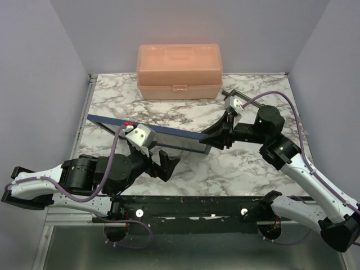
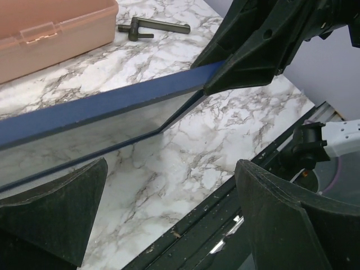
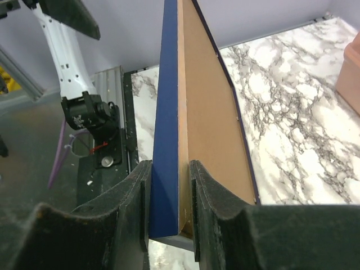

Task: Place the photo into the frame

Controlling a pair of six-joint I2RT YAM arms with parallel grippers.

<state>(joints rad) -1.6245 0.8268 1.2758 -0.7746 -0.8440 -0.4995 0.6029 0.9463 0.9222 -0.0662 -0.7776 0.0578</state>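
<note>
The frame [image 1: 149, 134] stands tilted on its long edge across the table, navy rim up. My right gripper [image 1: 218, 135] is shut on its right end. In the right wrist view the fingers [image 3: 132, 197] squeeze the navy edge [image 3: 166, 140] and the brown back panel [image 3: 211, 124] from both sides. My left gripper [image 1: 163, 163] is open just in front of the frame, touching nothing. In the left wrist view its gripper [image 2: 169, 185] has only marble between the fingers, with the frame [image 2: 107, 107] beyond. The photo is out of view.
A peach plastic box [image 1: 179, 70] stands shut at the back of the marble table [image 1: 225, 169]. A dark metal tool [image 2: 152, 26] lies near the box, at the back right. The black base rail [image 1: 185, 205] runs along the near edge.
</note>
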